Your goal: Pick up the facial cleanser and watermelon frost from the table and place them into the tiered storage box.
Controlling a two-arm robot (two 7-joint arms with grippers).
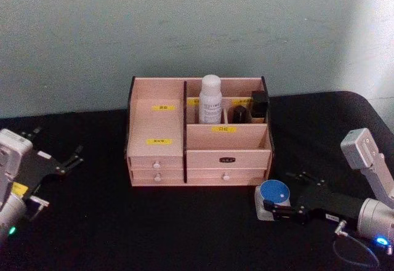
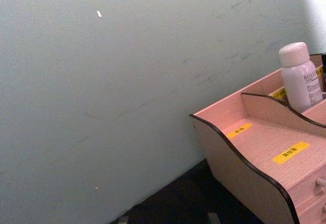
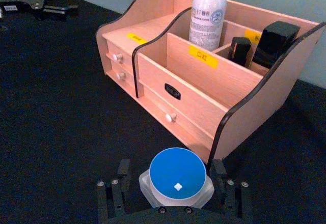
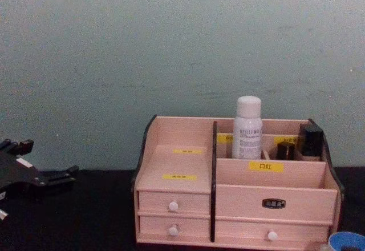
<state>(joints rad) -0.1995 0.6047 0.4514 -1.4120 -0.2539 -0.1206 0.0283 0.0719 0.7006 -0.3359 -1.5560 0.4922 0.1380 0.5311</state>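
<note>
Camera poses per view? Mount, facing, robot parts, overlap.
Head: high, looking down on pale pink-beige wooden tiered storage box; left gripper, right gripper flank it.
Chest: low, facing box front; left gripper at left.
Left wrist: faces wall, box end.
Right wrist: behind right gripper straddling blue-lidded round jar, facing box.
Shared: head, right wrist both see jar, white plastic bottle.

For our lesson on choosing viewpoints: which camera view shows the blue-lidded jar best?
The right wrist view: the blue-lidded jar shows whole and close, within the right end effector. The head view shows it small; the chest view catches its lid's edge.
</note>
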